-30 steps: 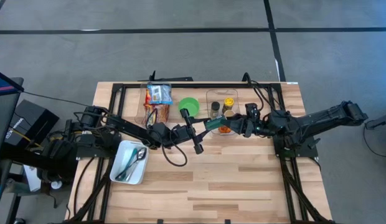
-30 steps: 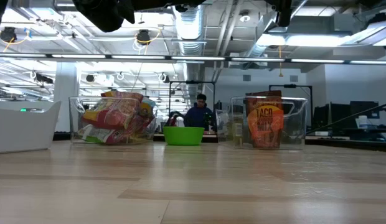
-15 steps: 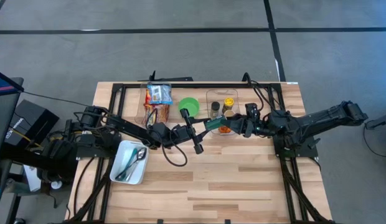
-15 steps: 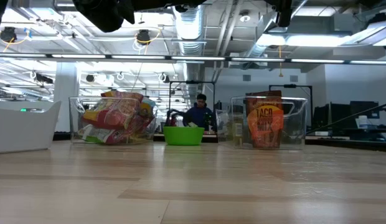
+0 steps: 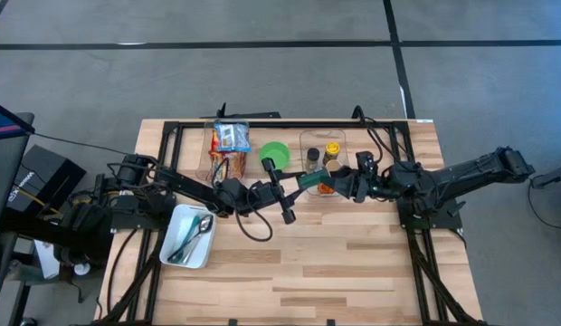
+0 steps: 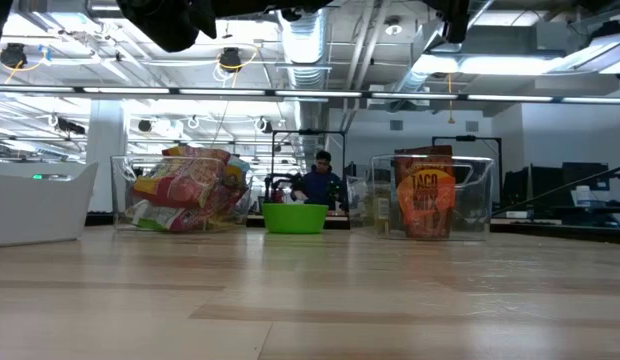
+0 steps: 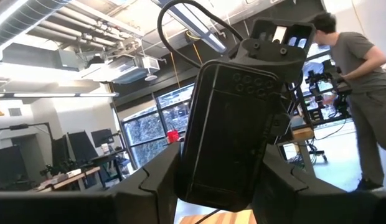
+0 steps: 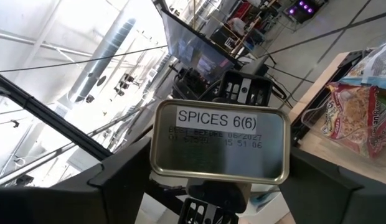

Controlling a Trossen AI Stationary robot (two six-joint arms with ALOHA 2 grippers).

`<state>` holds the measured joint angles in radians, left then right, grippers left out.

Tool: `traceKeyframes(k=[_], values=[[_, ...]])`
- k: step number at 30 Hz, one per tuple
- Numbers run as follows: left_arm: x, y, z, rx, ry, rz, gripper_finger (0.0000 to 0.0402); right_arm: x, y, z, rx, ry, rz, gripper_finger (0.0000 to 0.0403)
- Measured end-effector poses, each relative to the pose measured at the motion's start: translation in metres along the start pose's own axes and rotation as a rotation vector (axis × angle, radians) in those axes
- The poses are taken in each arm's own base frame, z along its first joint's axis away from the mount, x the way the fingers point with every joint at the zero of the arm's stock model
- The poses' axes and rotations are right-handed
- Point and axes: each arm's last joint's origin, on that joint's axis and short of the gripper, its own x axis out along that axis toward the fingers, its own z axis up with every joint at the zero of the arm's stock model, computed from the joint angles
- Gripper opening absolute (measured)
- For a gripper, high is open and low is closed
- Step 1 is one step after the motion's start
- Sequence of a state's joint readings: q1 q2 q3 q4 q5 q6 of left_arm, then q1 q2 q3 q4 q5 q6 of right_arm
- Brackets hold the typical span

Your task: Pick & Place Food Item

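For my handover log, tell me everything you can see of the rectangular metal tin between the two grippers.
The rectangular metal tin has rounded corners and a dull silver face with a white label reading SPICES 6(6) above a printed date. From above it looks greenish. It hangs over the wooden table; the left gripper is closed on one end, the right gripper sits at the other.

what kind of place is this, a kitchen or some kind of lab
Most likely a robotics lab or workshop, not a kitchen. The low view shows exposed ceiling ducts and monitors on desks behind the wooden table, and the left wrist view shows a person working at an equipment bench.
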<state>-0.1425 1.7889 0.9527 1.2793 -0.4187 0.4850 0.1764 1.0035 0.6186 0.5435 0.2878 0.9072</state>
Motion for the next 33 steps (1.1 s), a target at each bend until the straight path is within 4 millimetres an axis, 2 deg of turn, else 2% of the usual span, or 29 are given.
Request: traceKeyframes(k=[33], values=[[0.0001, -0.0003, -0.0006, 0.011, 0.006, -0.003, 0.0141, 0.0001, -0.0014, -0.0006, 0.008, 0.004, -0.015, 0.0318]])
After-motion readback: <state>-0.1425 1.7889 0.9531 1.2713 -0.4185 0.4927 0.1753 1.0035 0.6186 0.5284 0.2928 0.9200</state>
